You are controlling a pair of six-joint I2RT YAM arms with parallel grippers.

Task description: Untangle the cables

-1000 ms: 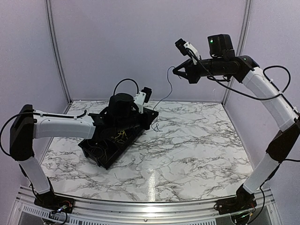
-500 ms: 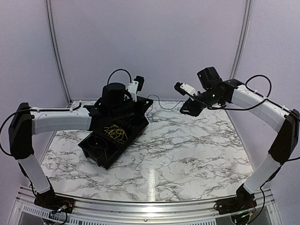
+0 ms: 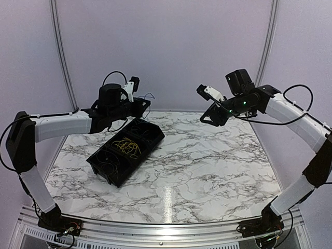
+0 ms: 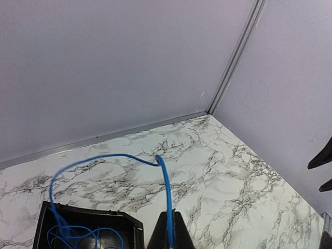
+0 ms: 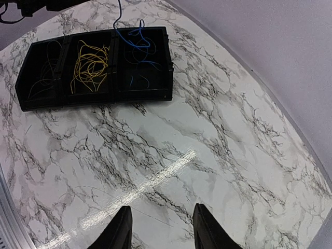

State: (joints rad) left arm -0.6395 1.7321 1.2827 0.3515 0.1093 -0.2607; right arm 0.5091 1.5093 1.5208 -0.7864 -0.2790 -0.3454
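Note:
My left gripper (image 4: 170, 217) is shut on a thin blue cable (image 4: 167, 181). The strand rises from the jaws, bends left and trails down into the black tray (image 4: 88, 215). From above, the left gripper (image 3: 147, 102) hovers over the tray's far end. The tray (image 5: 93, 101) has three compartments. One holds a yellow tangle (image 5: 91, 65), one holds blue cables (image 5: 137, 44), and one holds thin pale and dark strands (image 5: 44, 70). My right gripper (image 5: 162, 212) is open and empty, high above the marble at the back right (image 3: 206, 119).
The marble tabletop (image 3: 207, 166) stretches between the arms. The purple back wall and its corner posts (image 3: 61, 57) stand close behind the tray. The right gripper's dark fingers (image 4: 322, 158) show at the left wrist view's right edge.
The right gripper opened, let go of the thin strand and came down from its high pose. The left arm rose slightly above the tray and swung back-left with the blue cable.

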